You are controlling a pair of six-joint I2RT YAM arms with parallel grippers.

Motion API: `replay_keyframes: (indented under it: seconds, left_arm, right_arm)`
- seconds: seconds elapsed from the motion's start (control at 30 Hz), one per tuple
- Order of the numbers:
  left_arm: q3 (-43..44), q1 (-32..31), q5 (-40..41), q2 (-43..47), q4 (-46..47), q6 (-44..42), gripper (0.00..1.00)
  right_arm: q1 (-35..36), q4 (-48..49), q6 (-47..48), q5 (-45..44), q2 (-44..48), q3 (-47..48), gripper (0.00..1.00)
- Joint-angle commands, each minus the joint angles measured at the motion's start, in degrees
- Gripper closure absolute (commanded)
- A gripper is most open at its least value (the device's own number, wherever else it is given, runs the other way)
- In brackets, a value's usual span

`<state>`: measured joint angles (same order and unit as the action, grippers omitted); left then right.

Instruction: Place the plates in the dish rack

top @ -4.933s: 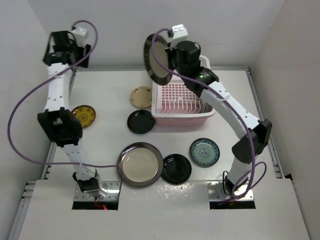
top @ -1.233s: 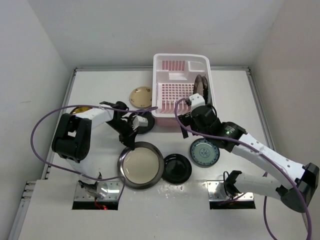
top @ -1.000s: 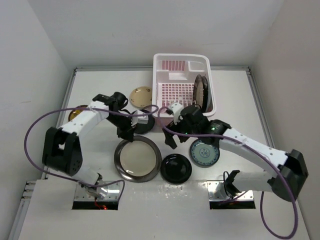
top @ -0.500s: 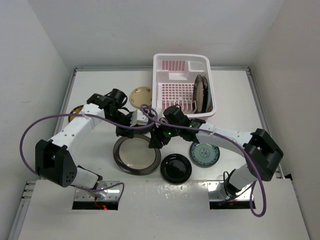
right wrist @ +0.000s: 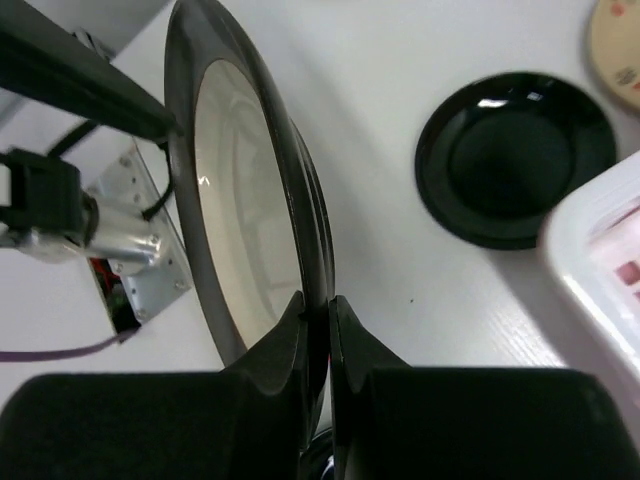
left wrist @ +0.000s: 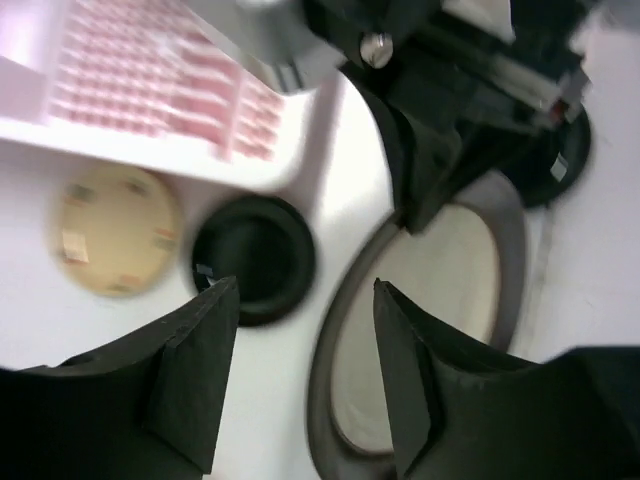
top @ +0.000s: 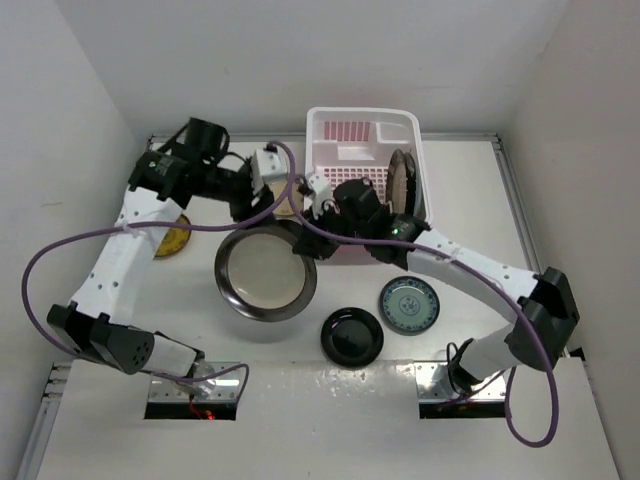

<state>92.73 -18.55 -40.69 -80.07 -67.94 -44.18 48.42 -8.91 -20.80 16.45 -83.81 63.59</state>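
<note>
- Over the middle of the white table (top: 470, 190), the big round cream plate with a steel rim (top: 265, 272) is lifted up in the air.
- The right gripper (right wrist: 315, 305) is pinched tight on the rim of this plate. The right wrist view shows the rim squeezed between its two black fingers.
- The left gripper (left wrist: 305, 290) hovers just above the same plate with its fingers spread wide, and it holds nothing.
- The pale pink plastic dish rack (top: 345, 130) sits just behind the lifted plate, at the far side of the table.
- Two round silver plates with dark rims stand on their edges inside the rack, near the right wall.
- Other plates lie flat on the table. A small shiny black one (left wrist: 252, 258) and a tan one (left wrist: 115, 230) are near the rack's left corner. A yellow one (top: 170, 240) is far to the left. Another black one (top: 352, 337) and a teal patterned one (top: 409, 303) are near the front.
- I think the step in hand is carrying the cream plate to the rack.
- Next, the right arm needs to bring the plate over the rack and turn it onto its edge. Then it should lower it between the ribs beside the silver plates, without bumping them.
- The plate is wide and held by one edge only, so it could slip. Slow moves seem best.
</note>
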Motion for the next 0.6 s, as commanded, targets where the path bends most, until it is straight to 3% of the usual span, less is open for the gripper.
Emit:
replay_keyframes:
  seconds: [0.0,0.1,0.13,0.2,0.23,0.27,0.37,0.43,0.57]
  left_arm:
    - [8.8,0.2,0.6,0.9,8.3,13.6,0.38]
    - [14.1,0.2,6.7,0.9,18.6,24.7,0.27]
    - [16.0,1.0,12.2,0.9,21.2,27.4,0.2]
    - [17.4,2.5,17.7,-0.5,27.7,34.1,0.15]
    - [19.2,4.3,24.3,-1.3,29.2,36.1,0.12]
    - [20.3,5.3,27.8,-3.6,30.3,37.7,0.12]
    - [21.9,8.9,41.4,-7.2,33.4,39.9,0.11]
    - [21.9,10.5,49.9,-10.7,34.6,39.4,0.09]
    - [16.0,13.6,52.7,-16.6,36.2,38.7,0.09]
  right_arm:
    - [-2.8,1.6,-2.6,0.3,3.0,13.8,1.0]
    - [-6.1,-1.4,-2.5,-2.7,2.2,21.2,1.0]
    - [-6.9,-1.9,-2.5,-4.9,1.9,22.6,1.0]
    - [-9.5,-3.5,-1.3,-11.0,0.8,27.3,1.0]
    - [-10.2,-3.7,-0.8,-13.1,0.8,28.2,1.0]
    - [-11.1,-3.6,1.1,-19.6,0.3,29.0,1.0]
    - [-13.2,-2.3,3.2,-25.3,-0.2,29.7,1.0]
    - [-13.7,-2.1,6.5,-35.9,-1.4,30.7,1.0]
    - [-14.7,-3.8,13.4,-52.4,-6.2,32.8,1.0]
